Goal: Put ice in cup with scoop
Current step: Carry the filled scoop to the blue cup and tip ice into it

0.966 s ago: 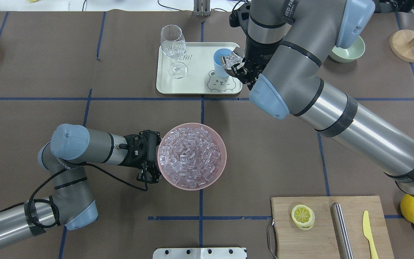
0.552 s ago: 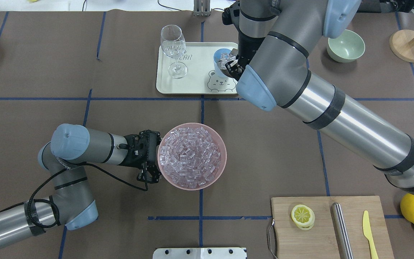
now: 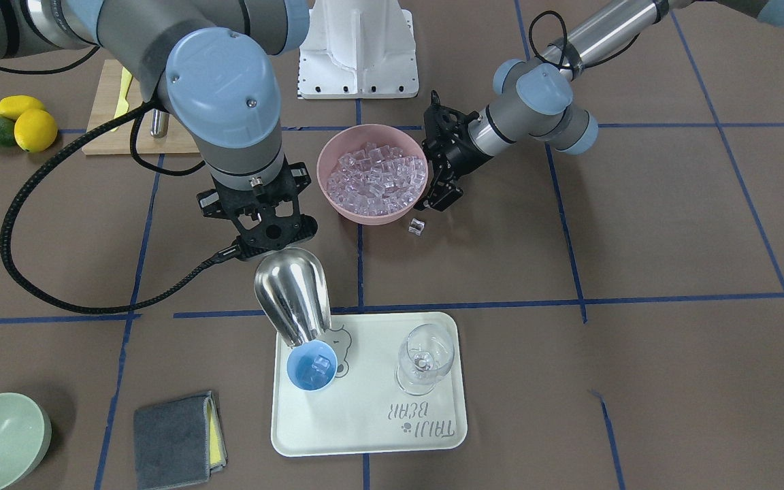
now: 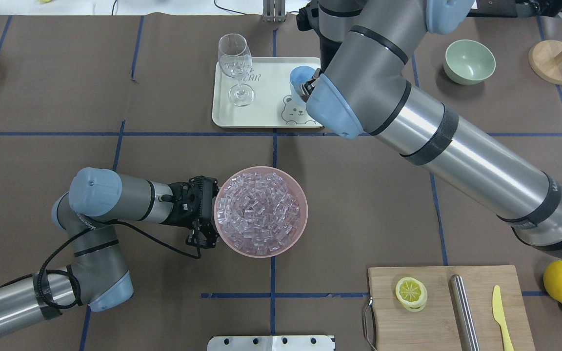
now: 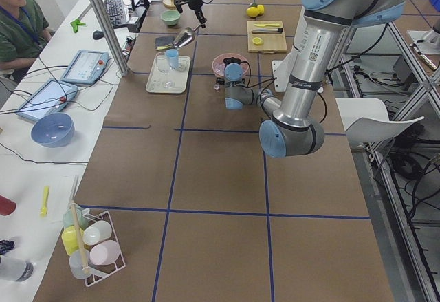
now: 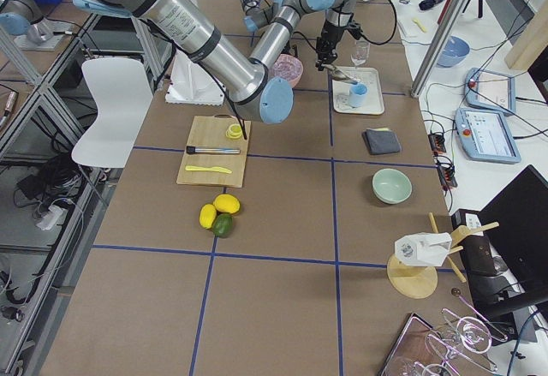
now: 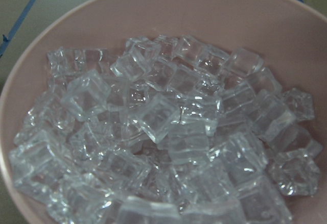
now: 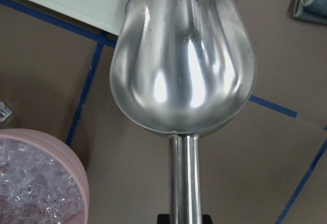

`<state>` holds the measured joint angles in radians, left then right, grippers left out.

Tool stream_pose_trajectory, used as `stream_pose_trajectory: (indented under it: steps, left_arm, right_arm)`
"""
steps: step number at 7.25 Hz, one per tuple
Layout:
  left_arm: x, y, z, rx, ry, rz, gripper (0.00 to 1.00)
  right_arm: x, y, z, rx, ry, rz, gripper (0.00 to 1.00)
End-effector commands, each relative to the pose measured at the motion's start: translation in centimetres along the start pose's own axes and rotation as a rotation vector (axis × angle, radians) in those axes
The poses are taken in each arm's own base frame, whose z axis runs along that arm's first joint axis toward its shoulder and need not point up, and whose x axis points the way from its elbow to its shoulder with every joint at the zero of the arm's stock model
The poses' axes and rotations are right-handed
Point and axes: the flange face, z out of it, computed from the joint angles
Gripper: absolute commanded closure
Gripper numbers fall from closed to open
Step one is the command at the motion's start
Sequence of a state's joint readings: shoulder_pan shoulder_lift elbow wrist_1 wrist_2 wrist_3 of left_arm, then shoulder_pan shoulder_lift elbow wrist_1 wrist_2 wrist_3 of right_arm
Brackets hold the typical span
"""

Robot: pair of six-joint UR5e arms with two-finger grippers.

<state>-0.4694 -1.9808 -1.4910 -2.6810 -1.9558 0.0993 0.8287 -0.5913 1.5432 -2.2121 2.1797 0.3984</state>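
Tabletop tray (image 3: pixel 371 408) — scoop (image 3: pixel 293 299) over cup (image 3: pixel 302 382), in R end effector (image 3: pixel 267 239)

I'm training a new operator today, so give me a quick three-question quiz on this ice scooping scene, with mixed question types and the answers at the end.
1. True or false: the scoop is full of ice.
2. Multiple choice: the stray ice cube on the table lies next to A) the pink bowl, B) the wine glass, C) the green bowl.
3. Fill in: the cup stands on the ___.

Key: 1 false, its trough is empty. 2 A. 3 tray.
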Motion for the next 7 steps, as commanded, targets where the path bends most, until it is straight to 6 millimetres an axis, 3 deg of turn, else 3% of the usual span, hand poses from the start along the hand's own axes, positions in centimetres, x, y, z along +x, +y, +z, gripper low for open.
stream_pose_trajectory:
  steps: [1,4,5,7]
  left_arm:
    - [0.0,-0.1,0.0,0.001,0.000,0.001,0.00]
    - [0.0,-0.1,0.0,0.003,0.000,0.001,0.00]
    - [-0.4,-0.4,-0.2,0.007,-0.007,-0.002,0.00]
    - [-2.7,-0.2,-1.9,-0.003,-0.039,-0.011,0.00]
  right_arm:
    - [0.0,0.0,-0.1,0.001,0.000,-0.001,1.00]
    - [0.5,0.3,-1.2,0.025,-0.006,-0.003,1.00]
    - [1.2,1.0,-2.8,0.054,-0.022,-0.003,1.00]
    - [3.8,4.5,-2.5,0.095,-0.044,-0.006,1.00]
